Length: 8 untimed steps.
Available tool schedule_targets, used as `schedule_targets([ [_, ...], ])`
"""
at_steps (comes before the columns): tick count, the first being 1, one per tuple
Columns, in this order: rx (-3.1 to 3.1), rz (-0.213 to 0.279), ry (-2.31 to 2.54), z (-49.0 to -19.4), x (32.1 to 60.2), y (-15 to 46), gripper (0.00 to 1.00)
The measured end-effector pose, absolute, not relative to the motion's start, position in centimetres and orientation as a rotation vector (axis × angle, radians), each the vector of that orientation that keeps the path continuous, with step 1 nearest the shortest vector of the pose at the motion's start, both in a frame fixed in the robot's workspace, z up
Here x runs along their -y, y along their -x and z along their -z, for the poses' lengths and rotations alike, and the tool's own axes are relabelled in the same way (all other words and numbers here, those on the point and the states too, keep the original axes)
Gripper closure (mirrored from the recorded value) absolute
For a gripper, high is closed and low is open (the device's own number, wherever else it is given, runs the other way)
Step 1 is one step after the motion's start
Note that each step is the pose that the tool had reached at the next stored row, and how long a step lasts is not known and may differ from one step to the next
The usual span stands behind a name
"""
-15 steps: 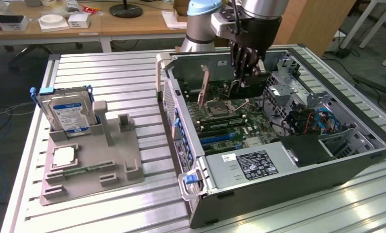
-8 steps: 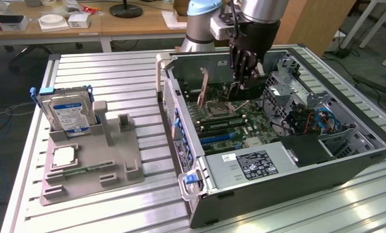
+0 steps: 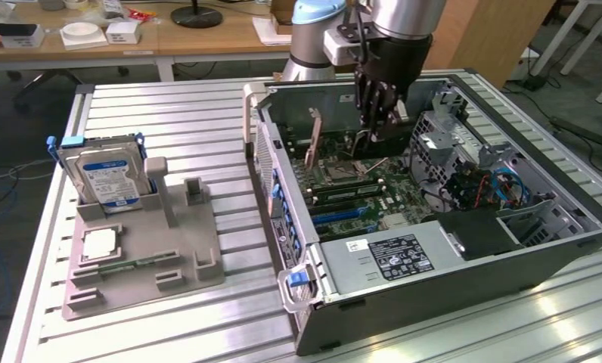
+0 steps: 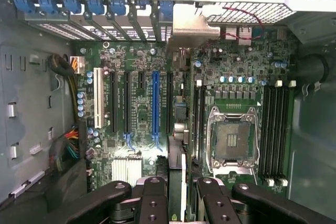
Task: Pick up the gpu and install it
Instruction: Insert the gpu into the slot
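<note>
Robotics lab: slotted aluminium bench (image 3: pixel 180 106), opened computer case (image 3: pixel 422 299).

gpu (image 4: pixel 177 178) between fingers (image 4: pixel 153 203): face unseen, near end cut off | finger bases cut off | slot past fingers hidden

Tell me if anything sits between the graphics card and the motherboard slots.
Nothing visible does. The gripper holds the graphics card edge-on above the motherboard; the long slots beside it stand empty. The slot directly under it is hidden.
</note>
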<state>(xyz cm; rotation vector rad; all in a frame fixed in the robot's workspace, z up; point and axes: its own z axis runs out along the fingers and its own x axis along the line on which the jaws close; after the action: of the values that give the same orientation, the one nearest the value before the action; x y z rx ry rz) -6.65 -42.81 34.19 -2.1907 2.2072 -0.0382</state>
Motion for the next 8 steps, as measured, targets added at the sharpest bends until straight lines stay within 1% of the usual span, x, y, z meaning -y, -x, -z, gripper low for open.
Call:
schedule_targets([
  [8,-2.207,0.038,2.191,-34.06,43.38,6.96,0.74],
])
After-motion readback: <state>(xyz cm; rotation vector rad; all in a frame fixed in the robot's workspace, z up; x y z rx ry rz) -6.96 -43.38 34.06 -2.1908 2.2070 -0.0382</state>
